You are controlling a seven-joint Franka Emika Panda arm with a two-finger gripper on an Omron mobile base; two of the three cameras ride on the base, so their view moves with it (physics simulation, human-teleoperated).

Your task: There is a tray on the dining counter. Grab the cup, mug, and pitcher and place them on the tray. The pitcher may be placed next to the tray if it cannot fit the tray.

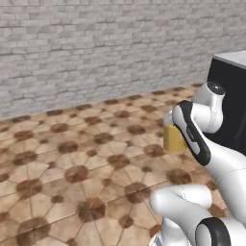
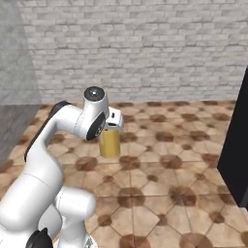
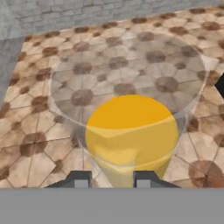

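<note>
My hand view looks straight down into the pitcher (image 3: 131, 131): I see its wide round clear rim and the flat round top of the orange juice inside, with the floor (image 3: 39, 109) showing through the glass. The two base views show the pitcher from the side instead, as a tall yellow-orange shape hanging in the air above the floor, just under my hand. In the left base view the pitcher (image 1: 173, 138) is partly hidden behind my white arm, and a dark block with a pale top (image 1: 230, 101) stands at the far right. In the right base view the pitcher (image 2: 110, 142) shows more fully, a dark edge stands at the right and a grey panel (image 2: 17, 53) stands at the left. The floor is made of tan and brown tiles in star shapes. The far wall (image 2: 145, 43) is rough grey-white brick. The pitcher glass is smooth and see-through. My gripper (image 3: 108, 179) has two small dark tips, and they sit a little way apart with the pitcher's rim between them. My hand is closed on the pitcher and holds it up off the floor.
</note>
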